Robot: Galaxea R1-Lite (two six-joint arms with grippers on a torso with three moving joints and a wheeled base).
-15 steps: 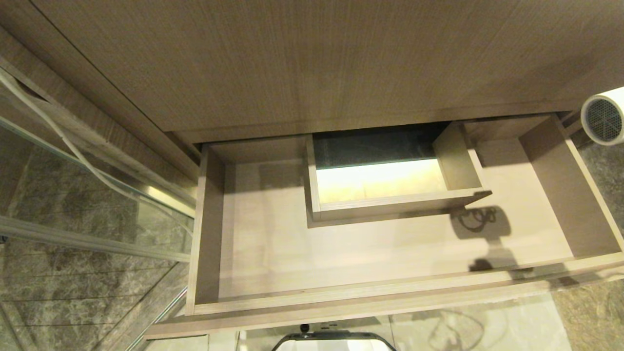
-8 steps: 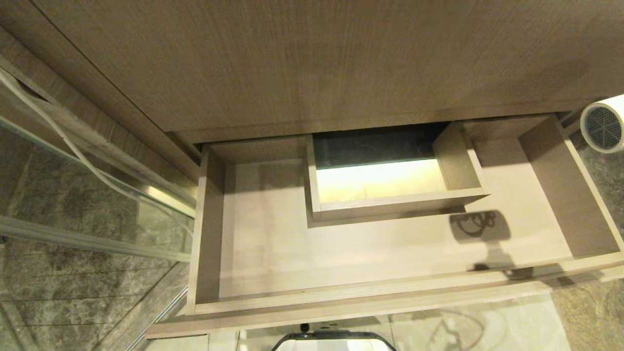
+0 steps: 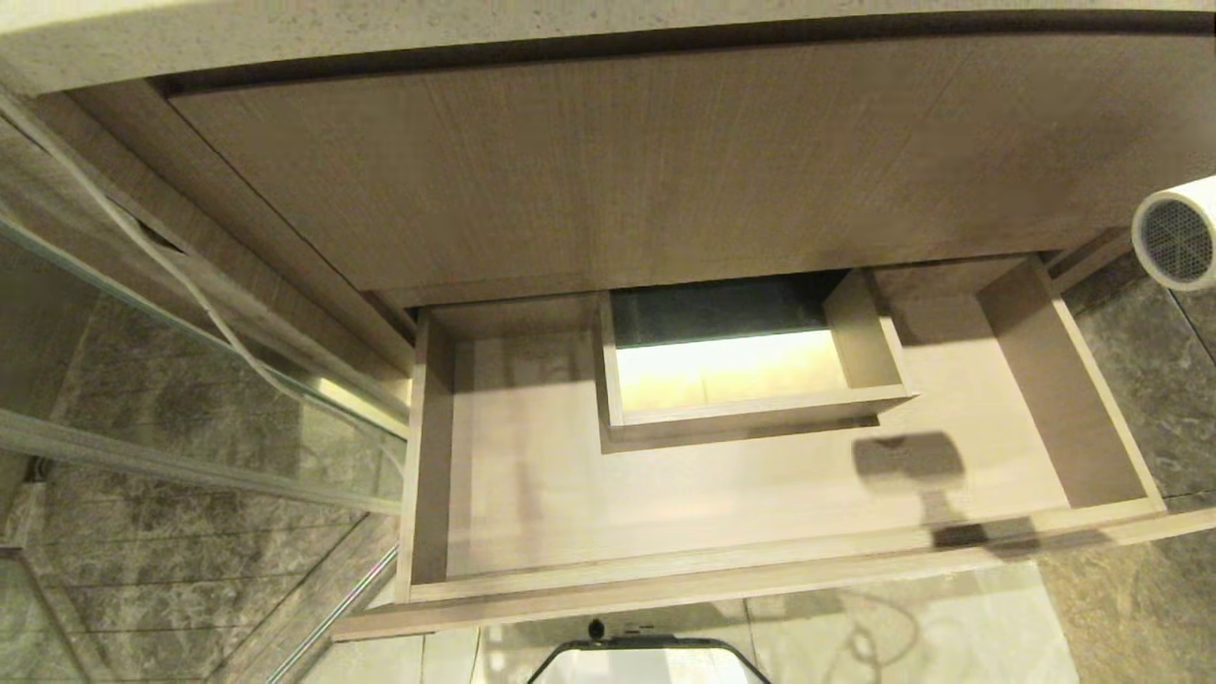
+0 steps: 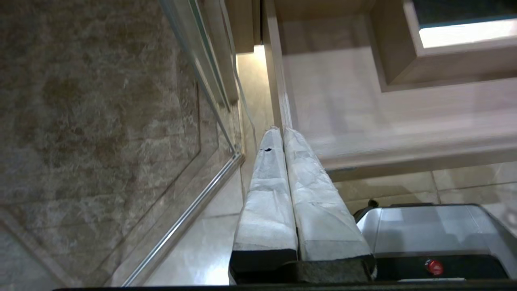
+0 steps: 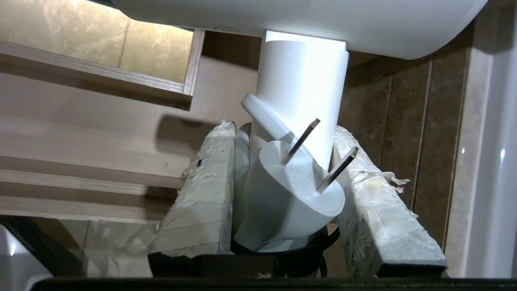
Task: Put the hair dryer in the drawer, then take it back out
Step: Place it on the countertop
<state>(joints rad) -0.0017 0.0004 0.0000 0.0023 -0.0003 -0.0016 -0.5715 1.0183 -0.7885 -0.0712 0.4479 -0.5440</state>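
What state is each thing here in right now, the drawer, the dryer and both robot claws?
Wide light wood-grain drawer: pulled open, nothing lying inside.
Small white hair dryer: held in the air, beyond the drawer's right side.
Right gripper: shut on the dryer's handle and plug.
Left gripper: shut, holding nothing.

Hair dryer (image 3: pixel 1181 243): white, mesh grille showing, hanging beyond the drawer's right side. Drawer (image 3: pixel 1064 399): light wood, standing open, holding nothing.

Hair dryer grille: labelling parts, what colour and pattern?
Dark mesh grille in the white hair dryer; head view.
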